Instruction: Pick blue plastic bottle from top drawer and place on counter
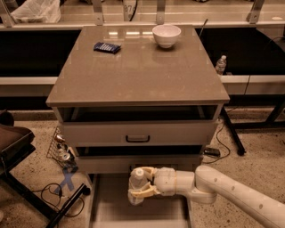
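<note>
Gripper (135, 183) clasps blue plastic bottle (137, 176) — upright over bottom drawer (111, 210).

no text reads with certainty. blue plastic bottle (138, 176): pale label band, print illegible. dark blue packet (107, 47) on counter (133, 75): markings too small to read. white tag (129, 6) behind counter: dark digits, unclear. gripper (135, 185): no markings; clasped round the bottle above the bottom drawer (142, 214).
</note>
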Robot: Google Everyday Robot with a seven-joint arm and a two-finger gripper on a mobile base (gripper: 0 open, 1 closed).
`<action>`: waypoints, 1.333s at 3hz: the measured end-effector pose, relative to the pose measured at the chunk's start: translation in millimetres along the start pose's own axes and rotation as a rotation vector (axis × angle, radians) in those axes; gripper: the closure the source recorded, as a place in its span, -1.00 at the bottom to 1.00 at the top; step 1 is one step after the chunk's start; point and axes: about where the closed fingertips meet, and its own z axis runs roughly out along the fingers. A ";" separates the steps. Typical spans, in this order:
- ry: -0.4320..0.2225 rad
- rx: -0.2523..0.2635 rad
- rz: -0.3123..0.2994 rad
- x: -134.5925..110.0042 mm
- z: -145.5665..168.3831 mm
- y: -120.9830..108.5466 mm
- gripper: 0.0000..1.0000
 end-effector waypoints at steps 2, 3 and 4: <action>-0.004 0.015 0.011 -54.0 3.6 -11.1 1.00; -0.019 0.036 0.026 -116.5 0.7 -19.9 1.00; 0.006 0.077 0.038 -187.1 2.5 -25.7 1.00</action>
